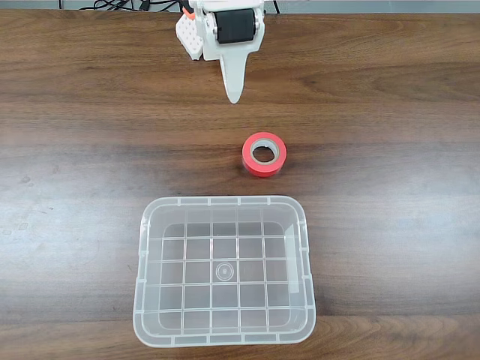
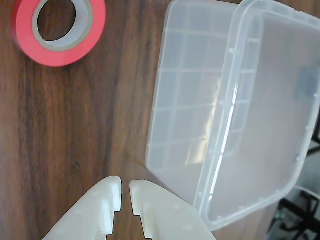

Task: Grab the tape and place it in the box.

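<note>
The clear box holds nothing; the red-orange tape lies flat on the tabletop just beyond it. Fingers nearly closed, gripping nothing.

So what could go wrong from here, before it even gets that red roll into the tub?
The gripper looks nearly closed and sits well short of the tape, so it would have to open wide first or it may just nudge the roll away. The tape lies flat on smooth wood, so it could slide when pinched. The box is light, clear plastic close beside the roll; a low swing might catch its rim and shove it.
</note>
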`<state>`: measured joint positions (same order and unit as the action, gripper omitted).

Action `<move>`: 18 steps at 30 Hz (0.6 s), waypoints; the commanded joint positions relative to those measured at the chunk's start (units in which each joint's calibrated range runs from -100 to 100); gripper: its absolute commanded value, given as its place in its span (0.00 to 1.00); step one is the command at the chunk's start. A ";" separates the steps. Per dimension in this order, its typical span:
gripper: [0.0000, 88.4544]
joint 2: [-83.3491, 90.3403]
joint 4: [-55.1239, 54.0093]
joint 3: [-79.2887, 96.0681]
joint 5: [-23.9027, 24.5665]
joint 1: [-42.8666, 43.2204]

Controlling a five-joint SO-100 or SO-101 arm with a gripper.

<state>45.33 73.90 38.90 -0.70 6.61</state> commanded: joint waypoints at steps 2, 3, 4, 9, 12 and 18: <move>0.01 -10.90 0.67 -8.11 0.39 2.24; 0.01 -12.75 0.59 -8.11 0.44 2.83; 0.01 -14.52 0.59 -8.11 0.44 3.34; 0.01 -24.82 -3.09 -7.93 2.07 5.53; 0.01 -29.24 -4.63 -7.93 2.07 6.70; 0.02 -34.95 -7.03 -7.84 1.71 6.78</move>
<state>12.18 68.98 35.56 0.76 13.45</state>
